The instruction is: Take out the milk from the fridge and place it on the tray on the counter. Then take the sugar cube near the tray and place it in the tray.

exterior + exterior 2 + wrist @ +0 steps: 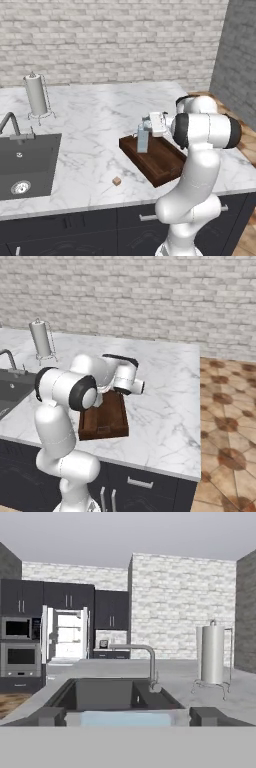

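The milk [143, 142], a slim pale blue-grey carton, stands upright at the back end of the dark brown tray [159, 162] on the marble counter [95, 125]. My gripper [145, 126] reaches in level from the right at the carton's top. In the hand view the gripper [127, 716] is open: the milk's top [125, 718] lies between the fingertips [50, 716] with a gap on each side. The sugar cube [117, 181] sits on the counter left of the tray's near end. Across the room the fridge [67, 637] stands open. From the right base view the arm covers part of the tray [106, 421].
A paper towel roll [36, 95] on a wire stand is at the back left. The inset sink [27, 165] with its faucet [10, 125] lies at the left. The counter's front edge runs just below the tray; tiled floor [225, 421] lies to the right.
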